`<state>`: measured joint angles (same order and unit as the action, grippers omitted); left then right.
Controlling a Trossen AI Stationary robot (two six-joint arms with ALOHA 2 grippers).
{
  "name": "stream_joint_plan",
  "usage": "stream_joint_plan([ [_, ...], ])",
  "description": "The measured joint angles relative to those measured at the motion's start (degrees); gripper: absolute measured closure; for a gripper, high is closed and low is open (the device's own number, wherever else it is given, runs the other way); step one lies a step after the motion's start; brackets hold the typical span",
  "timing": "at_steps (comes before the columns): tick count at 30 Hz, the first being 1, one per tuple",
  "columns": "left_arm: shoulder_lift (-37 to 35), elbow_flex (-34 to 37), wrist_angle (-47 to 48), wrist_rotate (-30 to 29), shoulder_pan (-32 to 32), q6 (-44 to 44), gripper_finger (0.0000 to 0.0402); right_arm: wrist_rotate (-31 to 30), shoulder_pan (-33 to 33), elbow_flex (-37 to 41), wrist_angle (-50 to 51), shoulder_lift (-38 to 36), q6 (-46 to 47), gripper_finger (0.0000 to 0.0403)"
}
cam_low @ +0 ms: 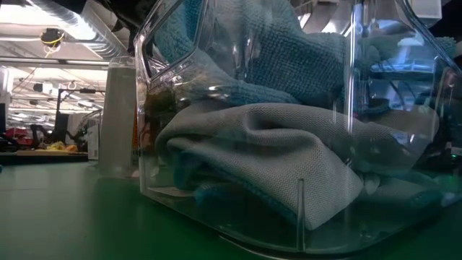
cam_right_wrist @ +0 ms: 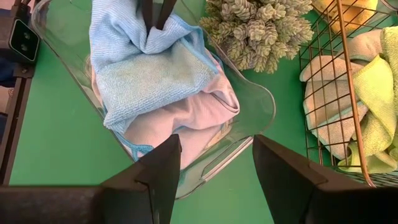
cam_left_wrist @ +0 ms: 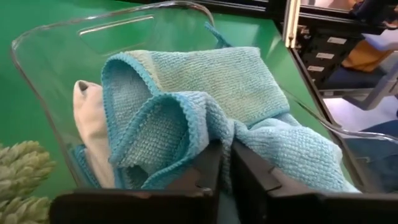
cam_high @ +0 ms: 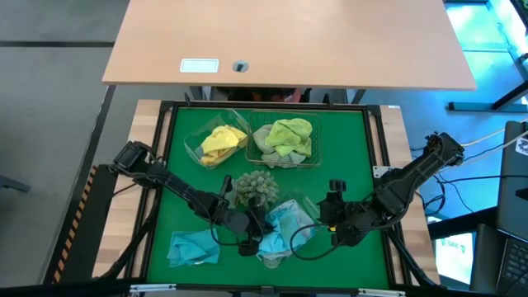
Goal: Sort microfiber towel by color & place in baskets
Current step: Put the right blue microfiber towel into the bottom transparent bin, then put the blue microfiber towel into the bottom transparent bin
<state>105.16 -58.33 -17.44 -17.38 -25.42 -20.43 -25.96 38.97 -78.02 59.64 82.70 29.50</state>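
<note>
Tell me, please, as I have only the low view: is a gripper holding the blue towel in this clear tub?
Observer: Yes, the left gripper pinches the light blue towel over the clear tub.
Operator: Thank you. Where is the right gripper?
Observer: The right gripper hovers open beside that tub's end, holding nothing.
Operator: Does any towel lie outside the baskets?
Observer: Yes, a second blue towel lies on the green mat.
</note>
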Motion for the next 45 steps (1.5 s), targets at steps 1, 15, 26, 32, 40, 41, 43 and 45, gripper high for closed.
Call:
stream_joint_plan([
  [1,0.0,0.0,0.0,0.2,0.0,0.0,0.0364,0.0,0.0,0.0,0.0,0.0,0.0,0.0205],
  [15,-0.2,0.0,-0.3,2.0,0.1,1.6,0.0254,0.0,0.0,0.0,0.0,0.0,0.0,0.0205],
  [26,-5.2,0.0,-0.3,-0.1,0.1,5.4,0.0249,0.0,0.0,0.0,0.0,0.0,0.0,0.0205],
  [32,-8.8,0.0,0.6,-0.5,-0.2,6.6,0.0249,0.0,0.0,0.0,0.0,0.0,0.0,0.0205],
  [40,-14.1,0.0,5.7,0.4,-2.8,11.6,0.0249,0.0,0.0,0.0,0.0,0.0,0.0,0.0205],
  [41,-14.9,0.0,6.8,0.5,-3.3,11.9,0.0249,0.0,0.0,0.0,0.0,0.0,0.0,0.0205],
  [43,-16.8,0.0,9.8,0.5,-4.9,12.0,0.0249,0.0,0.0,0.0,0.0,0.0,0.0,0.0205],
  [45,-18.8,0.0,12.5,0.4,-6.8,11.9,0.0249,0.0,0.0,0.0,0.0,0.0,0.0,0.0205],
])
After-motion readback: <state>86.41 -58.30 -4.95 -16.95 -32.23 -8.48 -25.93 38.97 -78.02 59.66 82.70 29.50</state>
